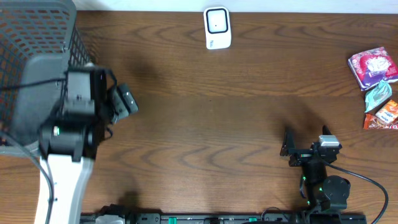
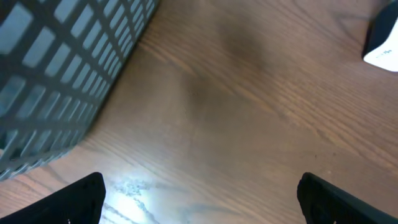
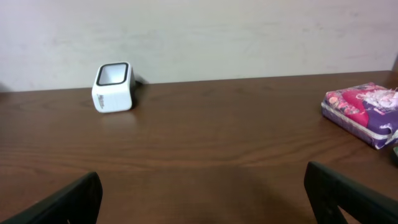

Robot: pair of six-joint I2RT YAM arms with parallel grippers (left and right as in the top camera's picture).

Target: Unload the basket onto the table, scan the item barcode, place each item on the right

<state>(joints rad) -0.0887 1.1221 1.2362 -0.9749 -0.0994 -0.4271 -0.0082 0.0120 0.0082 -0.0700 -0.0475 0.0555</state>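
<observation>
A white barcode scanner [image 1: 217, 28] stands at the table's far edge; the right wrist view shows it at far left [image 3: 113, 87], and the left wrist view catches it at the top right corner [image 2: 382, 43]. Four snack packets lie at the far right: pink and purple [image 1: 372, 67] [image 3: 364, 112], teal [image 1: 378, 96], orange [image 1: 385, 116], red-brown. My left gripper [image 1: 124, 104] [image 2: 202, 205] hangs open over bare wood beside the basket, nothing between its fingers. My right gripper [image 1: 305, 146] [image 3: 205, 199] is open near the front edge, holding nothing, well short of the packets.
A grey mesh basket [image 1: 37, 37] fills the back left corner, and its wall [image 2: 56, 74] is close to the left gripper. Brown wooden tabletop [image 1: 211, 124] stretches between both arms. A light wall stands behind the scanner.
</observation>
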